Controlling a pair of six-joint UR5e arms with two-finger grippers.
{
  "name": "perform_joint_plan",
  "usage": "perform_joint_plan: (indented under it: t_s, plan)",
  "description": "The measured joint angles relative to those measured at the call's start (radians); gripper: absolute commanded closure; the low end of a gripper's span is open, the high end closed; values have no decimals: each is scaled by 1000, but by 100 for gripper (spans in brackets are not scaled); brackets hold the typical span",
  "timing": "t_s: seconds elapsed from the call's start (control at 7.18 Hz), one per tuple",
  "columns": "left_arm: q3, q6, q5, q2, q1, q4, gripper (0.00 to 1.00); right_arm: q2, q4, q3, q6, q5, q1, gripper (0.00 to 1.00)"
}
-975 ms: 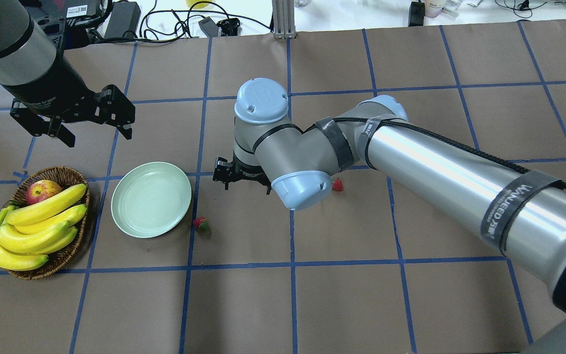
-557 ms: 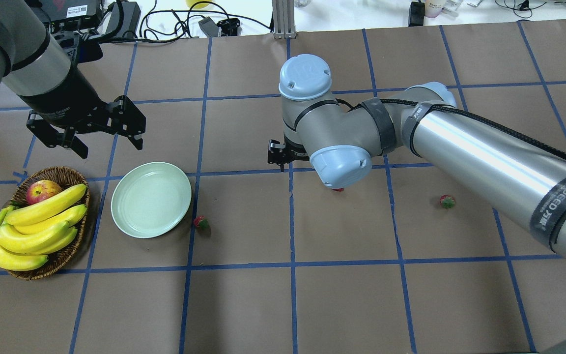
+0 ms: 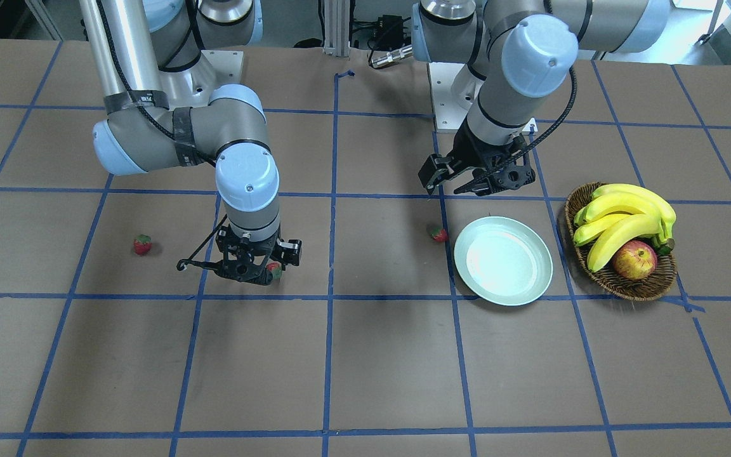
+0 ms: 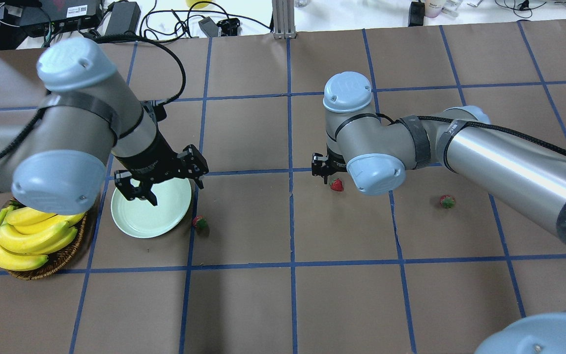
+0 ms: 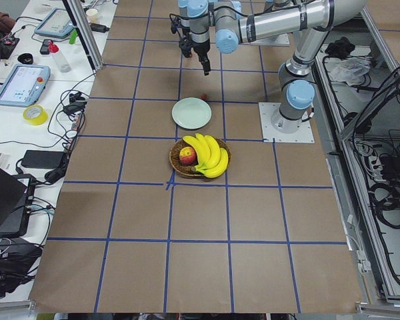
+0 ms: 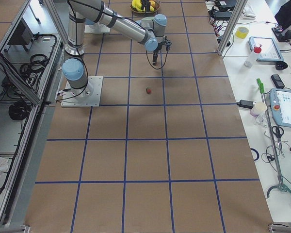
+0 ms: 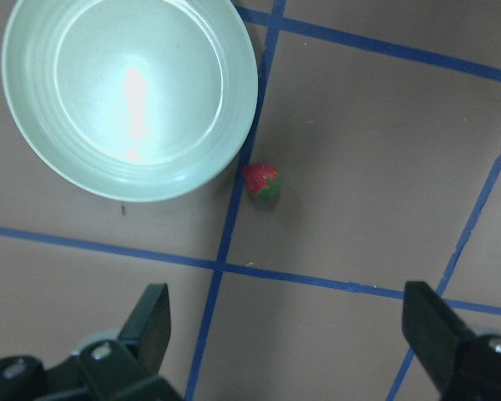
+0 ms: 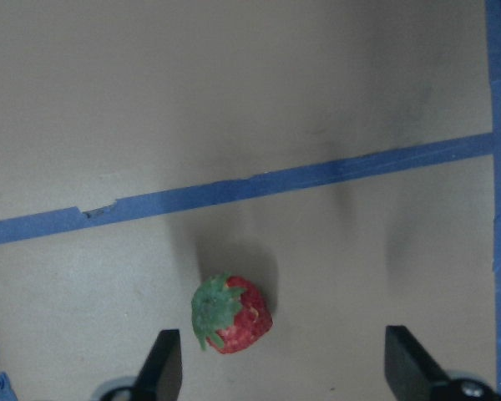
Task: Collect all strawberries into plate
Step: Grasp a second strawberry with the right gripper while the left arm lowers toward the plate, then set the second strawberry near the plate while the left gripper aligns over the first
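Observation:
Three strawberries lie on the brown table. One point(image 4: 200, 222) point(image 3: 438, 233) lies just right of the mint-green plate point(image 4: 155, 223) point(image 3: 503, 260), apart from its rim. My left gripper point(image 4: 177, 193) point(image 3: 470, 187) hangs open and empty well above the plate's edge. Its wrist view shows the plate point(image 7: 134, 100) and that strawberry point(image 7: 261, 180) below. My right gripper point(image 3: 251, 266) point(image 8: 285, 368) is open and low over the middle strawberry point(image 4: 336, 185) point(image 8: 231, 313), which lies between its fingers. The third strawberry point(image 4: 447, 201) point(image 3: 142, 244) lies farther right.
A brown wicker basket point(image 4: 62, 255) point(image 3: 625, 285) with bananas point(image 4: 22, 236) and an apple point(image 3: 635, 260) stands left of the plate. Blue tape lines grid the table. Cables and boxes lie along the far edge point(image 4: 126, 19).
My left arm has swung right and down, from the table's far left to over the plate. My right arm has moved right, away from the plate, and stopped over the middle strawberry.

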Motion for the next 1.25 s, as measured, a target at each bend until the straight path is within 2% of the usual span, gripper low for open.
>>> perform_joint_plan:
  t_s: [0.28,0.7,0.84,1.11,1.25]
  plan:
    - [-72,-281,-2,-39,-21,38,1,12,-9,-2,3,118,-3,36]
    - [-81,-559,5,-115,-13,105,3,32,-23,1,-6,69,-4,40]
    - [-83,-597,6,-147,-13,133,4,36,-25,0,-7,63,-4,62]
    - [-84,-627,7,-206,4,169,8,42,-25,-4,-8,61,-4,92]
    - [-89,-629,5,-229,25,182,8,40,-25,-8,-10,62,-4,93]
